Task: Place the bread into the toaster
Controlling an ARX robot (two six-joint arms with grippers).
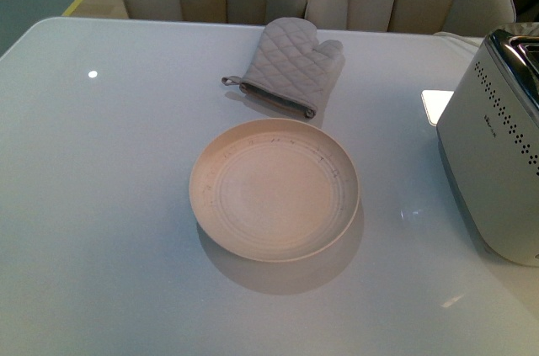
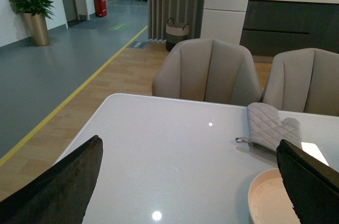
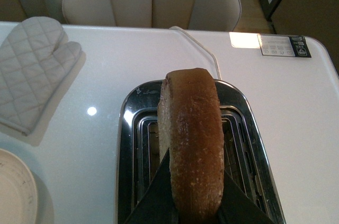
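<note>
Fingers (image 3: pixel 151 200) of the right gripper (image 3: pixel 195 197) pinch the bread (image 3: pixel 193 128), seen edge-on: brown crust, rounded end, pale speckles. The slice hangs over the chrome slots of the toaster (image 3: pixel 130 144), in line with them; contact cannot be judged. The toaster's side shows dotted rows and a logo too small to read. A printed sticker (image 3: pixel 279 45) on the table (image 1: pixel 101 204) is equally illegible. The left gripper (image 2: pixel 183 181) is spread wide over the table, near the plate (image 1: pixel 202 172) and oven mitt (image 1: pixel 290 66).
</note>
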